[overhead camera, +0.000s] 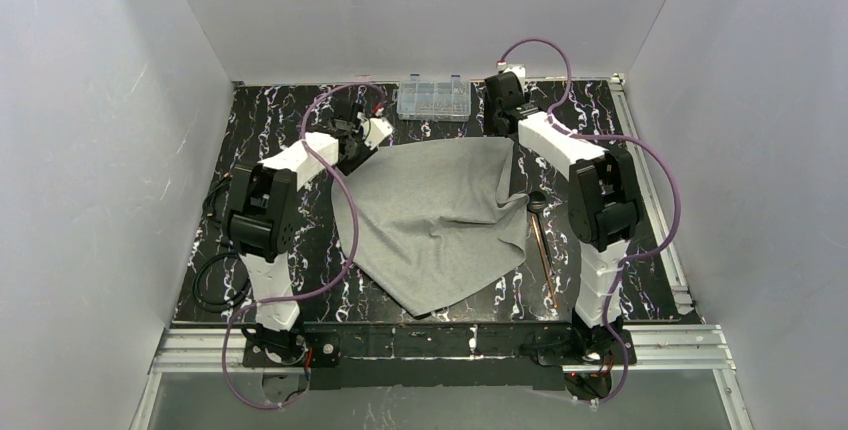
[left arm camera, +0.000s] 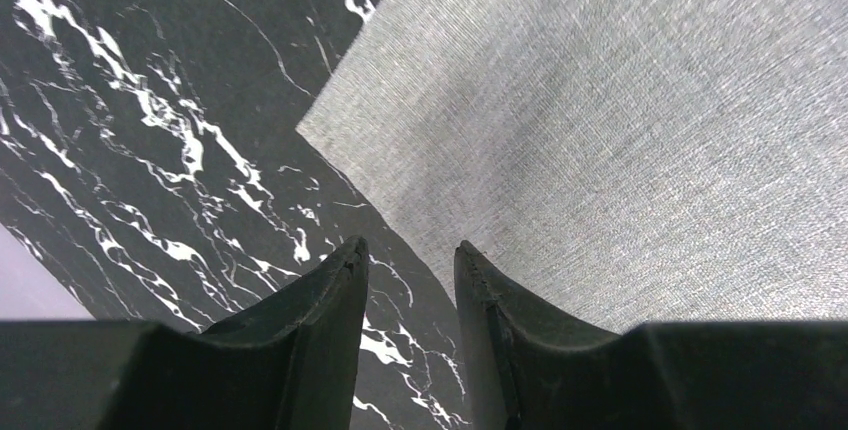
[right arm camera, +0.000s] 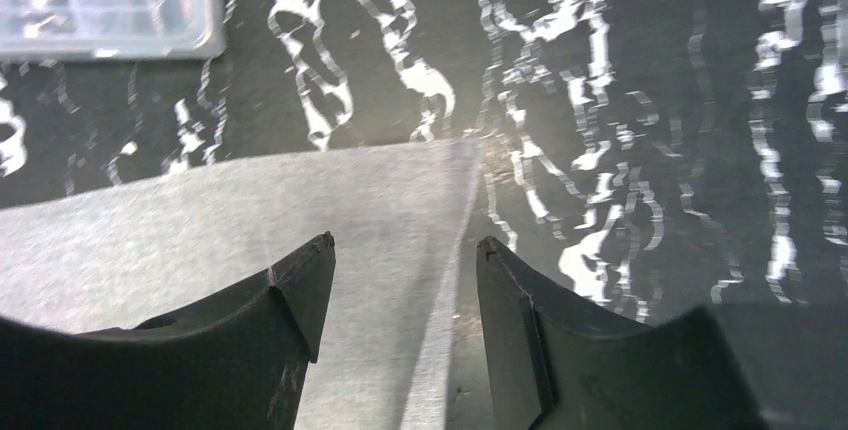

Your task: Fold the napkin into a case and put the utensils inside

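A: Progress?
B: Early. Napkin spread on the table as one sheet between the arms, near corner pointing at the bases. No pocket shape anywhere. Right edge a bit rumpled, maybe a loose flap turned over, hard to call.

A: Utensils?
B: Utensils on bare marble just right of the cloth, outside it, none tucked in. Can't tell whether the far end touches the hem.

A: So left to do?
B: By the look of it, nearly everything: all the folding, then loading the cutlery.

A: Claws?
B: Left gripper parted, nothing in the gap but tabletop, hanging just off the far-left corner of the cloth. Right gripper parted wider, straddling the far-right corner from above, not pinching it. Both empty.

A: Materials?
B: Light grey matte weave, fine grain clear in the left wrist view, limp, sharp square corners. Thin copper-brown metal sticks, one with a dark rounded head. Glossy black top with white veining. Clear box at the far edge, hard see-through plastic, compartments, contents too small to name.
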`<state>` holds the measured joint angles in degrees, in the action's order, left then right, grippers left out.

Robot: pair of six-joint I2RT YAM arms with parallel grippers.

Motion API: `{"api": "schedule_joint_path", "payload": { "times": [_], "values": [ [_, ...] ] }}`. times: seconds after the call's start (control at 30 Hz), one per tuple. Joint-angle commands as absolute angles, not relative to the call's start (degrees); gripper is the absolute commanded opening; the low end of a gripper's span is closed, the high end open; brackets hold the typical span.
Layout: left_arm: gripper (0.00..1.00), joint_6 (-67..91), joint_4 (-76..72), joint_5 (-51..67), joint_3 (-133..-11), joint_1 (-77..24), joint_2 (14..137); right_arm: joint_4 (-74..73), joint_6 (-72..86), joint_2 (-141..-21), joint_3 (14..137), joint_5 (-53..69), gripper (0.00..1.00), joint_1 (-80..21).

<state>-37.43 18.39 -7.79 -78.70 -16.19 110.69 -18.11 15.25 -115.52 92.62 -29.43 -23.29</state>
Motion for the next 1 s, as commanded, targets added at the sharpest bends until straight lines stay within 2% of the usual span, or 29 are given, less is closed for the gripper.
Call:
{"api": "schedule_joint_path", "payload": {
  "times": [0.0,0.47,0.73,0.83,0.97],
  "values": [
    [0.36,-38.0,16.6,-10.7,-76.1,-16.0,111.9,-17.1,18.5,-115.9,92.0,-17.5,0.61,-23.4],
    [0.35,-33.1,9.1,-22.9,-76.8,-18.8,117.7,-15.3,21.1,-119.7,87.5,-10.1,0.62,-24.2],
    [0.36,-26.8,10.6,-20.9,-79.2,-17.5,118.4,-12.3,22.9,-123.1,87.2,-4.7,0.62,-24.2],
    [0.37,-24.0,12.5,-18.4,-79.3,-15.7,117.2,-12.4,24.0,-126.6,90.5,-2.6,0.62,-24.8],
    [0.38,-24.0,15.1,-17.1,-81.1,-13.5,117.4,-15.0,22.4,-129.1,97.0,-6.0,0.62,-25.5]
  ]
}}
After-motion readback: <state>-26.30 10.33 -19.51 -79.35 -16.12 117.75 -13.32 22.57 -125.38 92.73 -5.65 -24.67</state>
